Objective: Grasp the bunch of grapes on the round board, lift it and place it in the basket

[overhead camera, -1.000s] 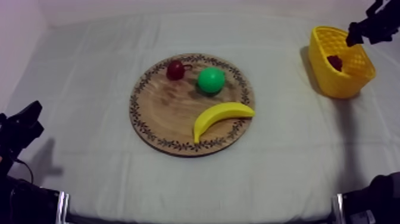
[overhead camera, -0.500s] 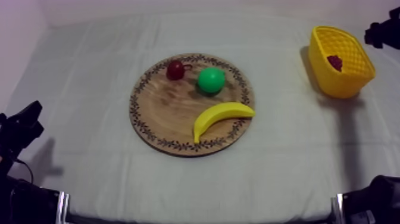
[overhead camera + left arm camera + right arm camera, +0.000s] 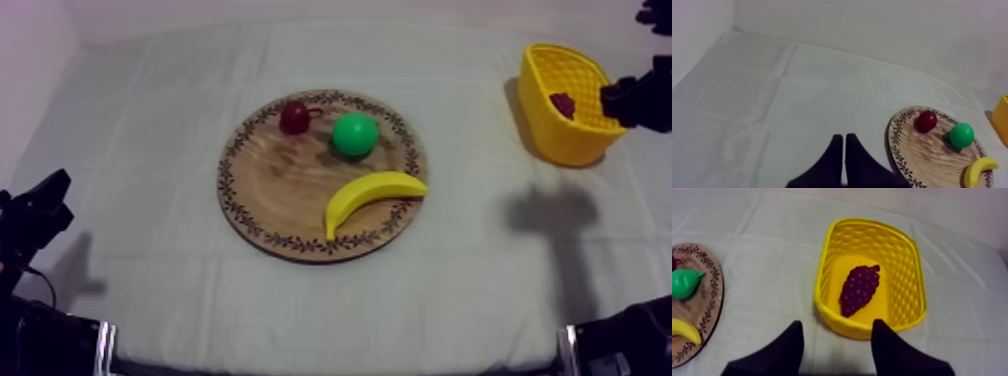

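1. Lying over the whole table, the cloth (image 3: 150, 120) is the biggest thing here. My left gripper (image 3: 843, 138) rests low at its left side, well apart from all the fruit. Its two fingers are pressed together on nothing.
2. The board (image 3: 265, 190) sits in the middle of the cloth and holds three fruits.
3. The basket (image 3: 565, 140) stands at the right side, well apart from the board. My right gripper (image 3: 837, 333) hangs near its front wall. Its fingers are spread wide with nothing between them.
4. On the board, from big to small, are the banana (image 3: 372, 195) on the near side, the pear (image 3: 355, 133) behind it, and the small red fruit (image 3: 295, 117) just beside the pear, near the far rim.
5. The grapes (image 3: 859, 289) lie flat on the floor of the basket. So I think the job is as good as done: the picking up and the dropping in are finished. All that is left, I guess, is for the right arm to go back to rest.
6. From above, the grapes are a small dark red bit peeking over the basket wall. The right wrist view looks straight into the basket and shows the whole bunch. The left wrist view shows up close that the left fingers are pressed together, while from above they are just a black shape.
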### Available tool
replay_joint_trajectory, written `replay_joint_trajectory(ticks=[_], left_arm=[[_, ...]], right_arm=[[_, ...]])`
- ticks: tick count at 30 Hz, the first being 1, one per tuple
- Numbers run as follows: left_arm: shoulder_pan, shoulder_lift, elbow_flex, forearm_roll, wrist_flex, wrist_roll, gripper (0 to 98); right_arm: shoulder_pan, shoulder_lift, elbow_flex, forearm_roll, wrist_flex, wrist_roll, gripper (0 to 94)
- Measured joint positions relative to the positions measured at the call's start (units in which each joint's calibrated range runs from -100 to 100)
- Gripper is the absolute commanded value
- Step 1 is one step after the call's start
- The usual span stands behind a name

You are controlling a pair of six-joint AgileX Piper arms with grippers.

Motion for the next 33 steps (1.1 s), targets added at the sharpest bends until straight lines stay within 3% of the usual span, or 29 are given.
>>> replay_joint_trajectory(ticks=[11,19,33], left_arm=[[0.00,0.00,0.00,0.00,0.00,0.00,0.1],[0.00,0.00,0.00,0.00,0.00,0.00,0.1],[0.00,0.00,0.00,0.00,0.00,0.00,0.1]], right_arm=[[-0.69,-13.32,13.44,-1.29,-2.59,0.49,13.4],[-1.28,-24.83,24.37,-1.67,-3.63,0.34,3.2],[-0.56,-41.94,35.48,-4.37,-3.77,-2.15,0.6]])
